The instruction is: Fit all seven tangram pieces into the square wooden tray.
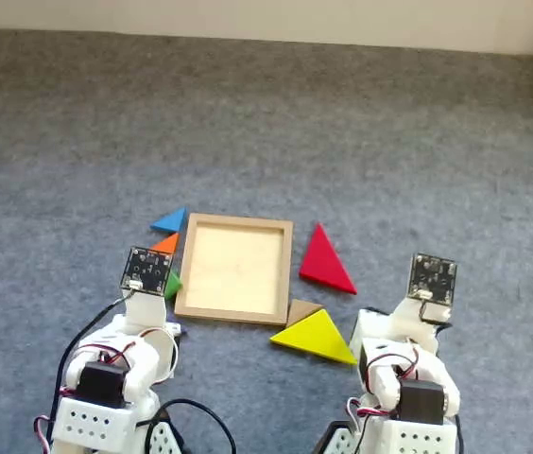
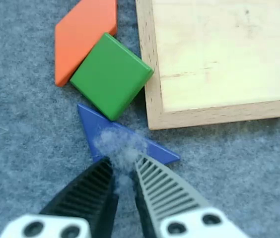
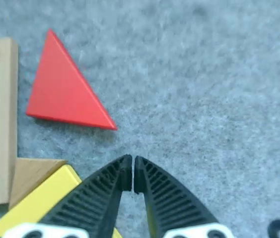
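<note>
The task stands at its very start: the square wooden tray [image 1: 183, 274] holds no piece, its pale floor bare from rim to rim, and all seven pieces lie on the grey carpet [image 1: 248, 123] around it. Along the tray's left side run the far blue triangle [image 1: 169, 222], the orange parallelogram [image 2: 85, 37] and the green square [image 2: 111, 75], whose corner rests against the tray's rim. Just past the tray's near left corner lies the near blue triangle [image 2: 103, 130]. The left gripper [image 2: 126, 167] sits over that triangle's outer edge, its fingers drawn almost together and clamped on nothing. To the tray's right lies the red triangle [image 3: 63, 91]. At the tray's near right corner is the brown piece [image 3: 31, 173], with the yellow triangle [image 3: 45, 203] touching it. The right gripper [image 3: 132, 171] hangs beyond the red triangle, away from the tray, fingers together and holding nothing. The near blue triangle looks like the first pick. That calls for spreading the fingers to straddle it, lowering, closing across its edges, then carrying it into a tray corner.
</note>
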Tool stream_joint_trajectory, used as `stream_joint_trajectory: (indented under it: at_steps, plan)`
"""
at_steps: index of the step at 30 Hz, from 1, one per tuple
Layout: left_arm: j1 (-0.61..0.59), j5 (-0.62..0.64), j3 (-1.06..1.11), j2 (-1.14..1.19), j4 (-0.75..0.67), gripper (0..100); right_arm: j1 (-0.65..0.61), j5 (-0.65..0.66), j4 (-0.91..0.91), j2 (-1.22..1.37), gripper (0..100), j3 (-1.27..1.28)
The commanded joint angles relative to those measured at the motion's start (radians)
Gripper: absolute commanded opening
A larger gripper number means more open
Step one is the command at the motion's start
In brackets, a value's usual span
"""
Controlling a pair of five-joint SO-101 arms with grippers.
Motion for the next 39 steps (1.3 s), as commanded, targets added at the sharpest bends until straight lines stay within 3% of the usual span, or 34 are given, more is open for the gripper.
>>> stream_joint_trajectory:
  at_steps: [1,16,27,39]
  plan:
    - [-0.001,0.011,0.021,-0.039,0.005,2,0.012,0.017,0.024,-0.010,2.6,-0.128]
    - [-0.001,0.011,0.021,-0.039,0.005,2,0.007,0.018,0.222,0.022,2.6,-0.449]
    - [-0.001,0.011,0.021,-0.039,0.005,2,0.005,0.020,0.294,0.535,2.6,-0.773]
    - [-0.001,0.011,0.021,-0.039,0.005,2,-0.045,0.021,0.302,0.858,2.9,-1.006]
